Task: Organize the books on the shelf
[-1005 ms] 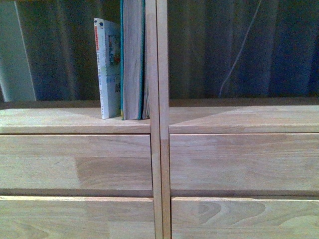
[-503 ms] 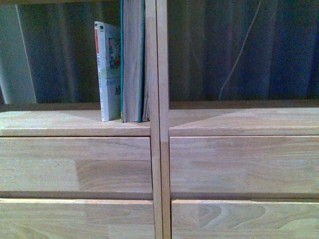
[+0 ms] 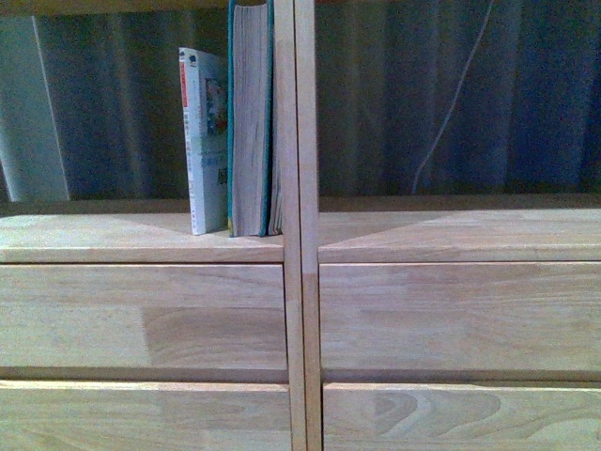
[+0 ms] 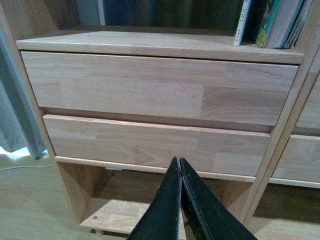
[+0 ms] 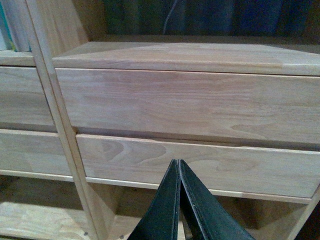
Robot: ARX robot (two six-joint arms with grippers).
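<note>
The thick teal book (image 3: 251, 122) stands upright on the left half of the pale wood shelf (image 3: 141, 237), against the centre divider (image 3: 295, 225). The thin white paperback (image 3: 203, 141) stands upright against its left side. Both books' lower ends also show in the left wrist view, paperback (image 4: 242, 22) and teal book (image 4: 280, 25). My left gripper (image 4: 179, 161) is shut and empty, low in front of the left drawer fronts (image 4: 150, 85). My right gripper (image 5: 177, 163) is shut and empty, low in front of the right drawer fronts (image 5: 190, 105). Neither gripper shows in the front view.
The right shelf board (image 3: 460, 235) carries nothing. A dark curtain (image 3: 470, 94) with a thin pale cable (image 3: 451, 103) hangs behind the unit. An open bottom compartment (image 4: 115, 210) lies under the drawers, with pale floor (image 4: 25, 200) and a grey curtain (image 4: 15, 110) beside the unit.
The shelf and books sit slightly lower in the front view than a second ago, so the camera has risen a little. The books have not moved on the shelf.
</note>
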